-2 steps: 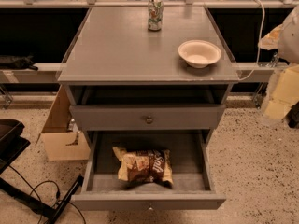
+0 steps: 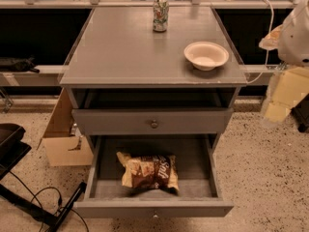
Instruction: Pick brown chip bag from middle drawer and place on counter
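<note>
Speckled floor (image 2: 270,178); cardboard box (image 2: 65,149) left; pale rail (image 2: 43,4) behind.

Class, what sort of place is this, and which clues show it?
Probably a robot test lab: a robot's gripper hangs right of a lone cabinet, its counter staged with a soda can and bowl, a brown chip bag in the open middle drawer.

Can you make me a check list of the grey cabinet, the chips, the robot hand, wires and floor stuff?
Surface: counter holds a soda can at the back and a white bowl on the right.
Job's things: brown chip bag lies in the open middle drawer, not yet picked.
Clutter: cardboard box on the floor, left of the cabinet.
Grippers: gripper hangs right of the cabinet, away from the bag.
Cables: black cable on the floor, bottom left.
Surroundings: speckled floor.
</note>
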You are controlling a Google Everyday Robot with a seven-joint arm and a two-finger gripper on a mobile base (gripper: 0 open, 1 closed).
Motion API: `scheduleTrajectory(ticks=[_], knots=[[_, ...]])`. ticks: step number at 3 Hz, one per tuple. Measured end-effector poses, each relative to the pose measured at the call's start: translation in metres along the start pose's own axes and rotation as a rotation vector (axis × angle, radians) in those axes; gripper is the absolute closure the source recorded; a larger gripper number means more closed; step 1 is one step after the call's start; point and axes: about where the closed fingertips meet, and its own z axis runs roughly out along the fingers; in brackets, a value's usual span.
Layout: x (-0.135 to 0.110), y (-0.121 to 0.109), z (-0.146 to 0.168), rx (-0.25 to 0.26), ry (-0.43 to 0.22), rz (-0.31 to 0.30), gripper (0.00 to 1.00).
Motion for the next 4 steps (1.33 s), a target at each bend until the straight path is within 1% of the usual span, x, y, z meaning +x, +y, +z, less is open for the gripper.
scheduleTrajectory(ticks=[1,2,3,4], knots=[[-0.007,0.020,0.053,-0.031,-0.061,-0.064,0.00],[-0.005,0.044,0.126,-0.057,-0.091,-0.108,0.00],[-0.010,0.054,0.216,-0.100,-0.135,-0.108,0.00],[-0.025,0.041,0.301,-0.112,-0.214,-0.067,0.00]])
